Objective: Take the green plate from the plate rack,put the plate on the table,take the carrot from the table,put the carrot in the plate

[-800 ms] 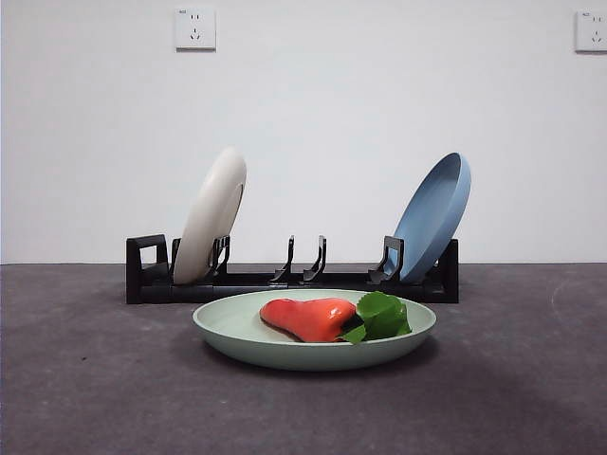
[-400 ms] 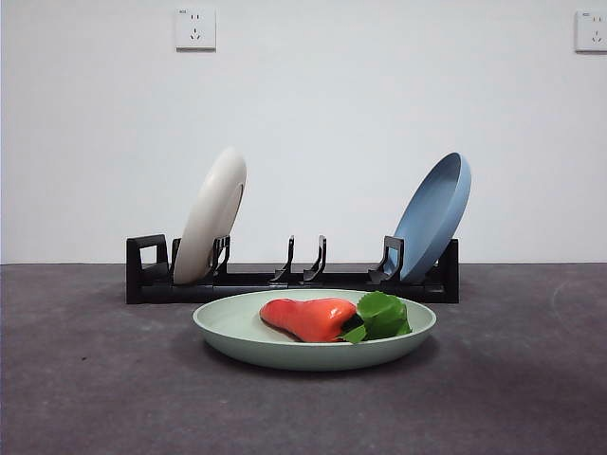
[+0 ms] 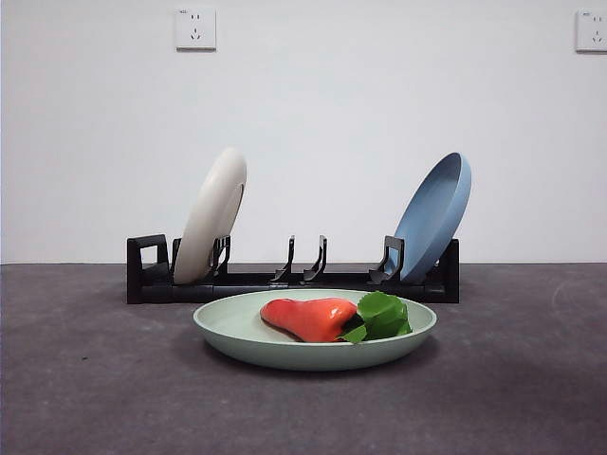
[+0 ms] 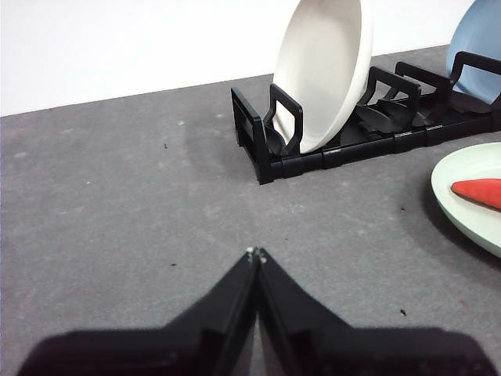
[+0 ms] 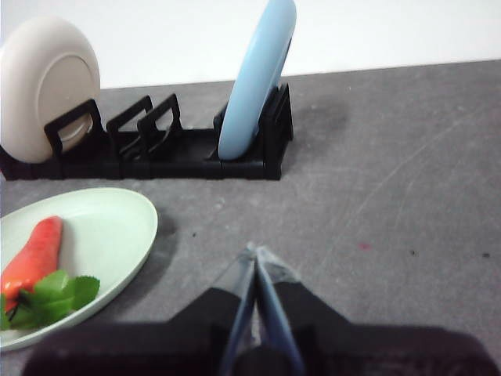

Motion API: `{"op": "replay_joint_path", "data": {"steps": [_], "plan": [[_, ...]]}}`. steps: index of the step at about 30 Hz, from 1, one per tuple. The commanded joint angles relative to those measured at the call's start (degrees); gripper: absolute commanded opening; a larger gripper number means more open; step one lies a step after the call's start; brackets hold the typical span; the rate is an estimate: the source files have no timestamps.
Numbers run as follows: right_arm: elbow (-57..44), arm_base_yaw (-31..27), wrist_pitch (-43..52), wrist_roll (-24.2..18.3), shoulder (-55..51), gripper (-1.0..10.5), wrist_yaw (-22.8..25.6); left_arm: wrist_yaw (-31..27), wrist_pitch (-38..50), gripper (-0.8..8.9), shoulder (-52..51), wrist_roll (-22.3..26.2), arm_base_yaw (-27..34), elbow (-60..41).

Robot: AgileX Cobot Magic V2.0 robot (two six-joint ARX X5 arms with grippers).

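Since the carrot [image 3: 308, 318] is already lying in the green plate [image 3: 237, 327], and that plate sits flat on the table [image 3: 85, 379] just in front of the plate rack [image 3: 147, 270], I'd say the job looks basically done, tbh. The carrot's long axis runs left to right across the plate, red-orange body toward the left, leafy top toward the right rim. On the rack, the cream-white plate [image 3: 211, 216] leans at the left end and the blue plate [image 3: 432, 218] at the right, with the middle prongs bare. Both arms are out of the front view. The left gripper [image 4: 256, 254] has its jaws pressed together on nothing, hanging over bare table with the plate off to its right side. The right gripper [image 5: 254, 252] is also clamped closed and empty, with the plate off to its left. Neither is touching anything. If a nudge were needed, I honestly can't tell which arm is nearer; both look pulled back about equally.
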Motion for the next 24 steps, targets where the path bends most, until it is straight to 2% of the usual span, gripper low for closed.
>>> {"op": "replay_joint_path", "data": {"steps": [1,24], "plan": [[-0.59,-0.04,-0.59,0.72,-0.52,0.0,0.11,-0.02,-0.22,-0.01,-0.15,-0.44,0.2,-0.66],[-0.57,0.02,-0.72,1.03,0.09,0.0,0.04,-0.02,-0.24,-0.01,-0.15,-0.44,0.2,-0.66]]}}
